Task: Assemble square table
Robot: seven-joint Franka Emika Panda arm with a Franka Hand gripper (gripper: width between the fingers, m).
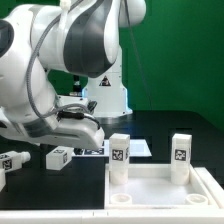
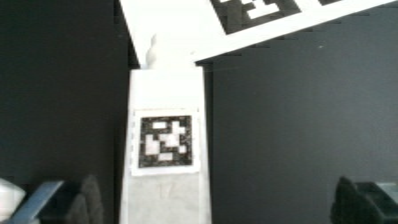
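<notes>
- Bench and room: a black bench (image 1: 165,125) carries the whole job, with a green wall (image 1: 180,50) closing off the room behind it. From my remote seat, the wrist view shows the same dark top on both sides of the hand.
- The hand (image 1: 85,135) (image 2: 199,200) hangs low over the bench with its jaws spread wide, gripping nothing. The fingertips (image 2: 45,200) show only at the edge of the wrist view.
- A white leg (image 2: 166,120) lies flat on the bench between the fingers, running lengthwise away from the hand. Its black-and-white tag (image 2: 166,140) faces up.
- This leg lies much nearer one finger than the other; I cannot tell whether it touches that finger.
- Ahead of the hand, the far end of the leg reaches a corner of the marker board (image 2: 267,35).
- The slab (image 1: 150,190) of the square table lies well apart from the hand, toward the exterior view's right.
- Two upright legs (image 1: 119,155) (image 1: 181,152) stand at the far edge of the slab, tags facing the camera.
- Two loose legs (image 1: 58,157) (image 1: 10,162) lie on the bench, one just beside the hand and one farther toward the exterior view's left. I cannot tell whether either is the leg between the fingers.
- The arm base (image 1: 105,95) stands behind the hand, and the arm's bulk hides the fingers in the exterior view.
</notes>
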